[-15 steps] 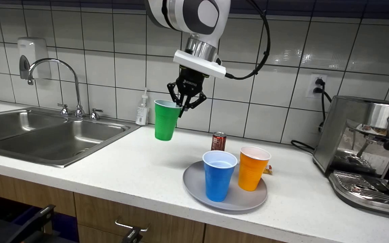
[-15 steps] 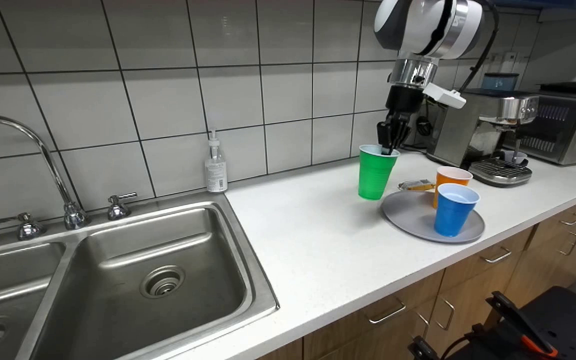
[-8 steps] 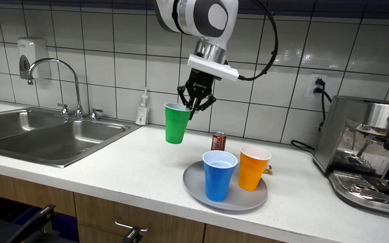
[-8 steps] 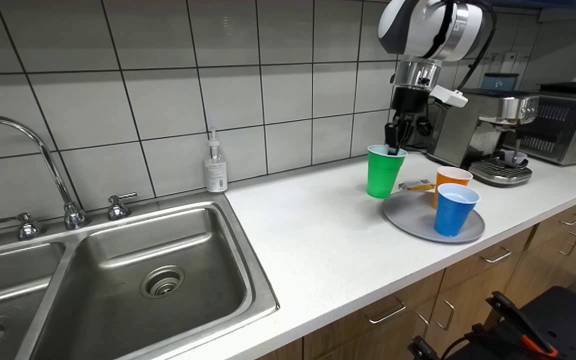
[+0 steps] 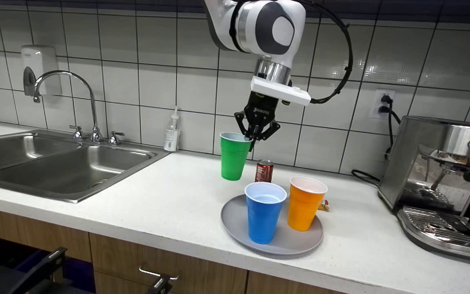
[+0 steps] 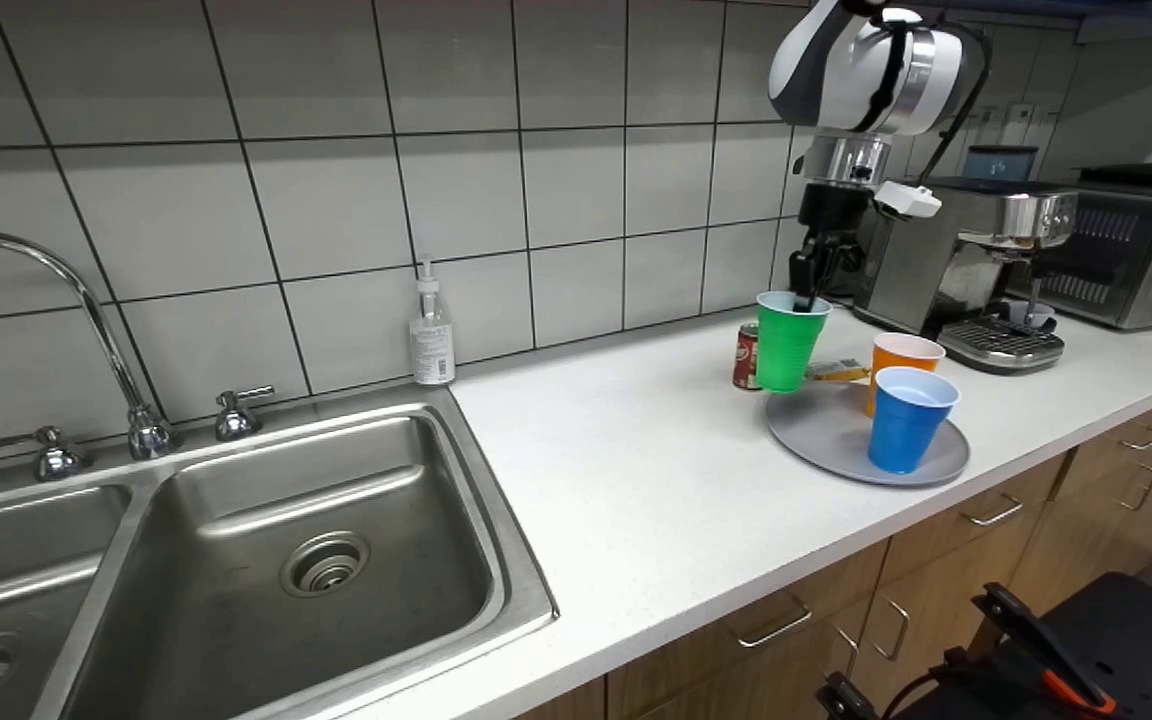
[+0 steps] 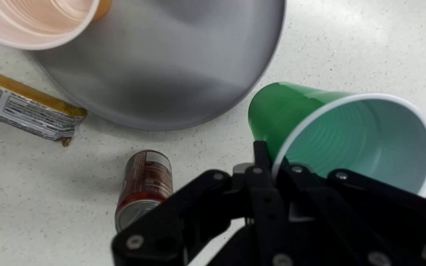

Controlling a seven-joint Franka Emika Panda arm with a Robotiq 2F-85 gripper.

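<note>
Green cup (image 5: pixel 234 159), pinched by one side of its rim in the tool (image 7: pixel 274 162). Shows one finger outside the wall and one just within the mouth, with almost nothing between but that thin edge. Hangs off to one side of the grip: to the right of the fingers in the wrist view, to their left in an exterior view. Keeps its mouth up and its long axis near vertical, running down from the pinch. Looks clear of the bench (image 5: pixel 169 196), at a height hard to judge.

Turns most, by judgement, on the cup's base against the edge of the gray plate (image 5: pixel 235 221). Points base-first toward that edge in the wrist view, with only a narrow strip of bench showing between.

Just outward, comes to a red can (image 6: pixel 744 358): on the bench, partly hidden behind the cup in an exterior view, across the fingers from the cup in the wrist view. Farther along, meets a wrapped bar (image 7: pixel 28 107), lying beside the plate, touching or not impossible to say. On the plate, carries a blue cup (image 5: pixel 263 216) and an orange cup (image 5: pixel 305 206), both upright. Farthest out, ends with a coffee machine (image 5: pixel 400 159) past the plate, and opposite, a soap bottle (image 6: pixel 433 350) behind the corner of a sink (image 6: pixel 524 585).
</note>
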